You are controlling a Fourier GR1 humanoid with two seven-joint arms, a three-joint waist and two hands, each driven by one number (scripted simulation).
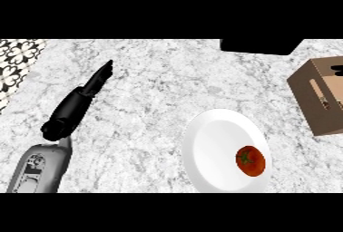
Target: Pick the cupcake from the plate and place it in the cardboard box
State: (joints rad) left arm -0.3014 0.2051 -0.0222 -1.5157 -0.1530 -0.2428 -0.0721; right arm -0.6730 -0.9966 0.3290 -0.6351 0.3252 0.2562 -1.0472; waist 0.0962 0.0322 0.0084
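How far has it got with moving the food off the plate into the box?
A red tomato-like item, no cupcake, lies on the white plate. The cardboard box stands apart at right, its inside partly seen. The left hand is open, holding nothing; the right hand's fingertips show over the box. By this view, the cupcake is already off the plate.

Marbled stone counter (154, 81); seemingly glossy plate (211, 149)

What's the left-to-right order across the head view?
Patterned tile strip → left hand → white plate → tomato on the plate's right part (no cupcake shows) → cardboard box.
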